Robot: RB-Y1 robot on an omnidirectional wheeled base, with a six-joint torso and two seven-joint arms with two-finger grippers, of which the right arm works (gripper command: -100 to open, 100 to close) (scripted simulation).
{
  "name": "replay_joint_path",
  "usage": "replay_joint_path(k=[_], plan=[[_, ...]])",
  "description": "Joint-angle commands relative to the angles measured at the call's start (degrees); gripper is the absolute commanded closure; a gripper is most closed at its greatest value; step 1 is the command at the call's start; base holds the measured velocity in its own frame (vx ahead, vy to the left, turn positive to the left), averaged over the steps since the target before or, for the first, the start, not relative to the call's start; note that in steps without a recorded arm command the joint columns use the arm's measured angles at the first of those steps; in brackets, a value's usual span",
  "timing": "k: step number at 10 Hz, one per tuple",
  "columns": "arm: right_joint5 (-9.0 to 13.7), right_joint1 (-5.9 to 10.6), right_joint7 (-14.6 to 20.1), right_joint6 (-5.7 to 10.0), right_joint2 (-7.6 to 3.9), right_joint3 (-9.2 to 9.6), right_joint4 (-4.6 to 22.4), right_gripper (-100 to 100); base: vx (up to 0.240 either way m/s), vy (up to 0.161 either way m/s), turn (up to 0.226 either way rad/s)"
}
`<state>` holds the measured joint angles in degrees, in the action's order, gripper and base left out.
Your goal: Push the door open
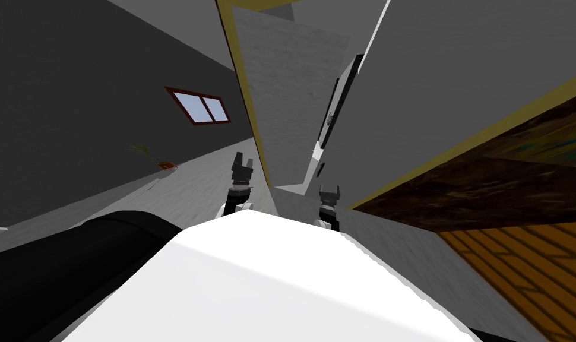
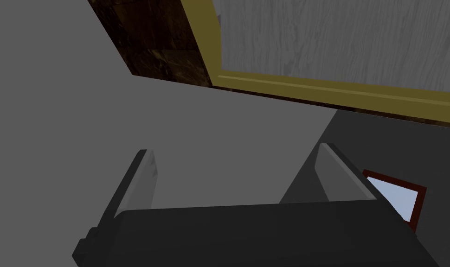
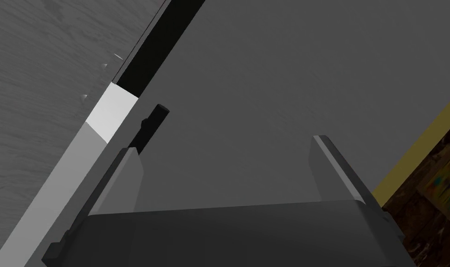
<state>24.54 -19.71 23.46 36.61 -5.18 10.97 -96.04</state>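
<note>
Both claws are spread wide and grip nothing, the right claw [image 3: 224,144] facing the plain grey door [image 3: 275,69] close to its dark handle [image 3: 151,123] by the door's edge, the left claw [image 2: 234,149] near the yellow door frame [image 2: 312,88].

Setting: house interior, looks like a hallway. Evidence: grey door [image 1: 411,119], yellow frame [image 1: 245,101], red-framed window [image 1: 201,107] in a dark wall, small plant [image 1: 162,160], plank floor [image 1: 518,273].
</note>
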Motion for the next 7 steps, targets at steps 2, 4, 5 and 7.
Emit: replay_joint_path(k=[2,4,5,7], plan=[[1.94,0.81,2.89,1.75,-0.22,1.00,3.43,-100,0.058,-0.038,0.065],[3.72,1.39,5.38,2.98,-0.30,1.92,6.09,-100,0.082,-0.064,0.084],[4.60,1.68,6.63,3.60,-0.34,2.38,7.42,-100,0.081,-0.069,0.069],[6.34,2.24,9.06,4.80,-0.39,3.29,10.01,-100,0.090,-0.058,0.085]])
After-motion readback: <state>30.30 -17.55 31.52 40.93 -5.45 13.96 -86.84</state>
